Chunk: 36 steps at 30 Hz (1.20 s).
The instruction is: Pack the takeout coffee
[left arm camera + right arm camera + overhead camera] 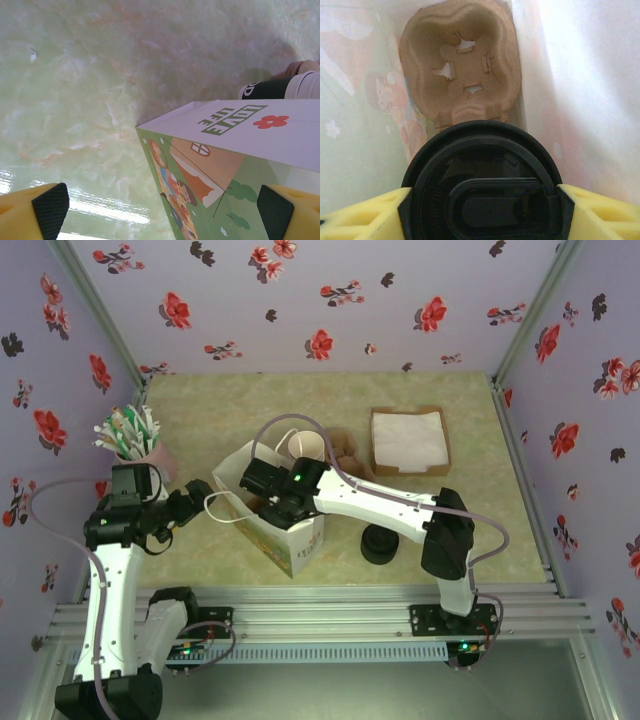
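The takeout coffee [482, 195] shows its round black lid from above, with my right gripper [484, 212] shut on it, a yellow finger [360, 215] at each side. Its dark wall is hidden below the lid. The cup hangs inside the printed paper bag [300, 540], above a brown pulp cup carrier [460, 65] lying on the bag's bottom. From above, my right gripper [272, 495] reaches down into the bag's open mouth. My left gripper [195, 502] stands open at the bag's left side, its fingers [35, 212] wide apart.
A stack of lidless cups [308, 448] and brown carriers [346, 452] lie behind the bag. A box of white napkins [410, 438] sits at the back right. A short stack of black lids [380, 545] stands right of the bag. A pink cup of stirrers [135, 435] is at far left.
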Available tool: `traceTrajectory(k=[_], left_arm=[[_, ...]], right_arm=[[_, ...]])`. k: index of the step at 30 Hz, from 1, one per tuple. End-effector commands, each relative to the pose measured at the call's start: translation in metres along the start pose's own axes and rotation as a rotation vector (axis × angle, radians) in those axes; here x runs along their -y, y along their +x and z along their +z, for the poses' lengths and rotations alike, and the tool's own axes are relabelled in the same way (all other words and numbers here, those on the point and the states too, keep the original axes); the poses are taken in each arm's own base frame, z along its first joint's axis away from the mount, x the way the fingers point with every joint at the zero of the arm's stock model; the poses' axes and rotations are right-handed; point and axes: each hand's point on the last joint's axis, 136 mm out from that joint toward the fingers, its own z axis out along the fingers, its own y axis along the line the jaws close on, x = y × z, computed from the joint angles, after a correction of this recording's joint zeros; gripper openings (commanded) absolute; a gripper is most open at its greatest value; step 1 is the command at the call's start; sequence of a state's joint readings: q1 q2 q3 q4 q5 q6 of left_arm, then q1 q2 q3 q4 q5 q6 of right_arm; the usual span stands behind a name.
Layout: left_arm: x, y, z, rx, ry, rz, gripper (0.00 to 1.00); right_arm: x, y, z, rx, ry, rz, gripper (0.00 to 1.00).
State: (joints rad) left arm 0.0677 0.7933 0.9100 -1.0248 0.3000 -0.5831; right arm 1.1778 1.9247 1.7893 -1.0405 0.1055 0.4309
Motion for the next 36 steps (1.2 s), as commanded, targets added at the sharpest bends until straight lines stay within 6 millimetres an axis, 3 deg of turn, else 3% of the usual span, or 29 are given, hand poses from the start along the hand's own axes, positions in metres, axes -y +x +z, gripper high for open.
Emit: traceTrajectory(k=[1,36], left_arm=[[0.0042,0.0002,0.0001,-0.005,0.020,0.031,0.99],[0.0063,0.0015,0.0011,-0.011,0.029,0.040,0.99]], right_arm=[[0.0002,0.0167,0.0214,-0.081,0.006,0.019,0.68],[-0.0072,0.0213,0.0283,-0.092,-0.040,0.035,0.68]])
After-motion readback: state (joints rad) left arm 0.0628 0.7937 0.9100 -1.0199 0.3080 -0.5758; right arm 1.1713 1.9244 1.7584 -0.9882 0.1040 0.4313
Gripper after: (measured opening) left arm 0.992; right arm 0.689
